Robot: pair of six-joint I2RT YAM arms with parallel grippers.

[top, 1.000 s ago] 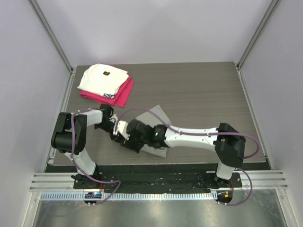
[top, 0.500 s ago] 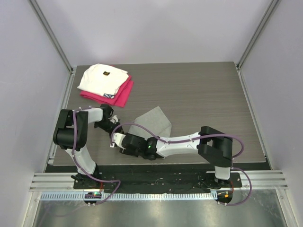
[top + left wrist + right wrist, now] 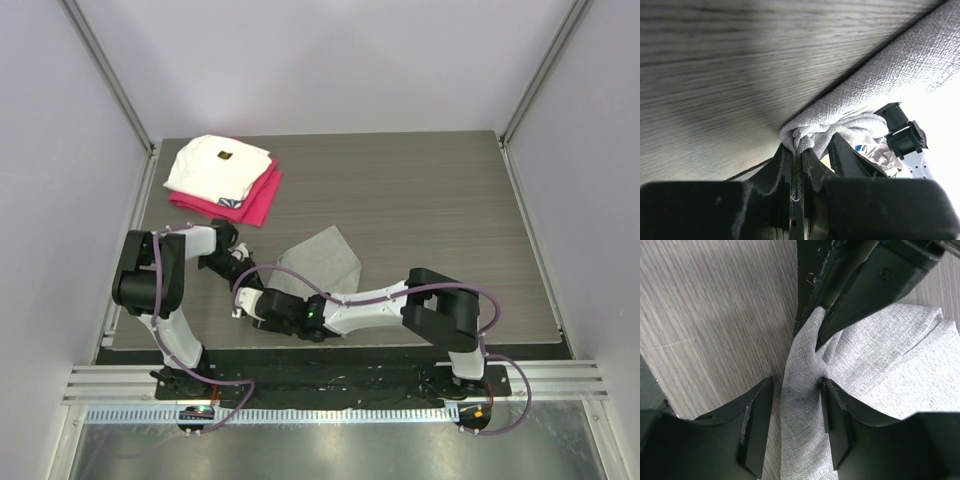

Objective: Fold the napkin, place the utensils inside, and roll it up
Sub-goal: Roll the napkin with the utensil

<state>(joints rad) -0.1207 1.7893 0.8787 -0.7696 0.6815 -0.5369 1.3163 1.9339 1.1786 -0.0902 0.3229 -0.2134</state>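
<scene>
The light-grey napkin (image 3: 325,255) lies on the wood table, with its near-left corner bunched up. My left gripper (image 3: 243,277) is shut on that bunched corner (image 3: 805,132), and the cloth is pinched between its jaws (image 3: 797,150). My right gripper (image 3: 250,303) is open. Its fingers straddle a twisted strip of the napkin (image 3: 800,405) just below the left gripper's fingers (image 3: 840,295). Its right pad touches the cloth and the left pad stands a little off it. The utensil is hidden in every view.
A folded white cloth with a small dark mark (image 3: 218,165) lies on a magenta-red folded cloth (image 3: 258,200) at the back left corner. The table's near edge (image 3: 330,347) runs just on the near side of both grippers. Grey walls close in the left, right and back.
My right arm has pulled back toward the near-left, so its gripper now sits closer to the near edge and more of the napkin shows. My left gripper has barely moved.
</scene>
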